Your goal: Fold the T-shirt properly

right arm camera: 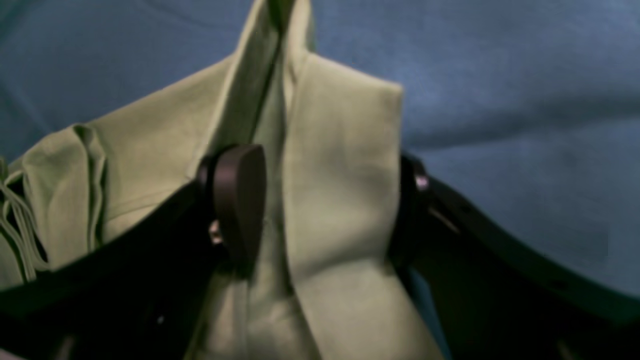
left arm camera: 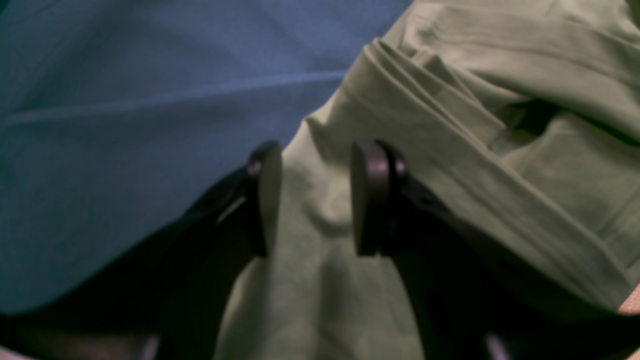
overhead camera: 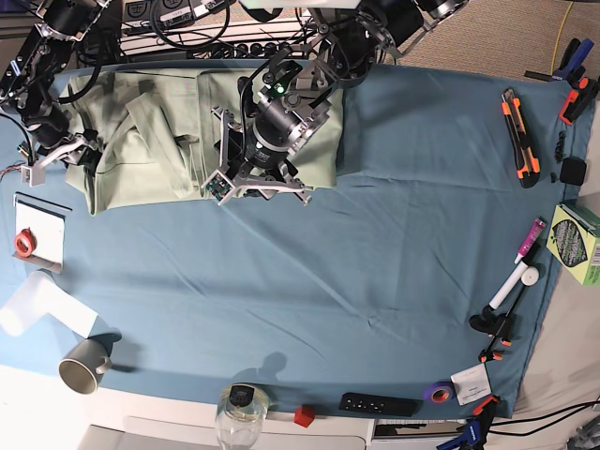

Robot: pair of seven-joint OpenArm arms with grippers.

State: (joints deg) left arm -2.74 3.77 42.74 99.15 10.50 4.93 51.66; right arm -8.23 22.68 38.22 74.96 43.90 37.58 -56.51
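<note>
Blue cloth creased over the table, with a glass jar and red block along the near edge, a metal mug at the left, a green box at the right. Bunched along the far side in the base view, the T-shirt, long axis running left to right, collar direction impossible to tell. Left gripper released above fabric; right gripper spread wide, with loose fabric between the fingers, not clenched
</note>
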